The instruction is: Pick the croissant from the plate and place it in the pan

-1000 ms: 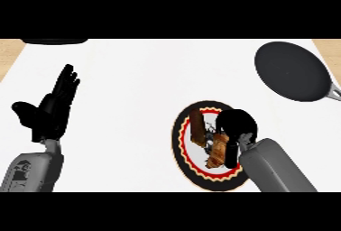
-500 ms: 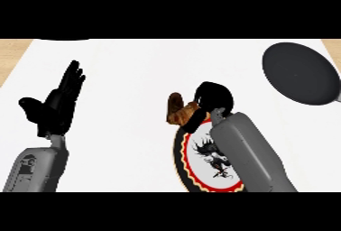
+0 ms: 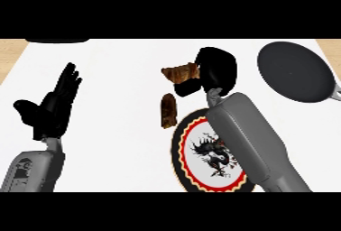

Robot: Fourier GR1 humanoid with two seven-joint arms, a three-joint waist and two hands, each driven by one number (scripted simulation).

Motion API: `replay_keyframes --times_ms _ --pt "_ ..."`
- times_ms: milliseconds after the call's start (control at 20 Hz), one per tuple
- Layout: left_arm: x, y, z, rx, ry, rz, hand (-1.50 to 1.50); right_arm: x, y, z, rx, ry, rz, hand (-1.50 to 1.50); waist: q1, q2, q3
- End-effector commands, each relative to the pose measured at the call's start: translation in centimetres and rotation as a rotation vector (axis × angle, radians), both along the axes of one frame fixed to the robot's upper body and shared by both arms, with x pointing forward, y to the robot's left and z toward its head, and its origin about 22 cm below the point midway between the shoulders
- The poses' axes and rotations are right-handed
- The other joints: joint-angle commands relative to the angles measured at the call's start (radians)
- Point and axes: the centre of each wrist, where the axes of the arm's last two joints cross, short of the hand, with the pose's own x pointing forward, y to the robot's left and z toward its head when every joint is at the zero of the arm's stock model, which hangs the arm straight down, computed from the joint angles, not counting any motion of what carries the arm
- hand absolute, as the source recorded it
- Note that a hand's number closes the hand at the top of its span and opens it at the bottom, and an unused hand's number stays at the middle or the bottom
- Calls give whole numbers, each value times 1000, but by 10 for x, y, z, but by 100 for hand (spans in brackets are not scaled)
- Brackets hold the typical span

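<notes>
Now the right hand [image 3: 214, 71] curls around the croissant [image 3: 178, 73] above the counter [image 3: 120, 58], between the plate [image 3: 193, 158] and pan [image 3: 294, 71]; the open left hand [image 3: 50, 106] rests well apart.

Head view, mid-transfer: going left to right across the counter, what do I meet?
Open black left hand → brown croissant, held by the black right hand → dark round pan.

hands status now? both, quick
Left hand: open, resting at the view's left, holding nothing.
Right hand: shut on the croissant, lifted beyond the plate, short of the pan.
</notes>
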Motion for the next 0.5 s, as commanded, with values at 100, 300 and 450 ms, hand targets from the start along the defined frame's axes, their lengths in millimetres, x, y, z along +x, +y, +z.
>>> replay_keyframes --times_ms 100,300,450 --pt "-3 8 0 2 8 6 0 6 -23 34 28 -201 -132 150 -13 -2 0" --pt "-1 14 -12 -3 -2 7 0 27 -53 35 178 -301 -179 150 -3 7 0" --pt "-3 -8 -1 2 1 -10 0 29 -79 73 346 -360 -222 150 -5 3 1"
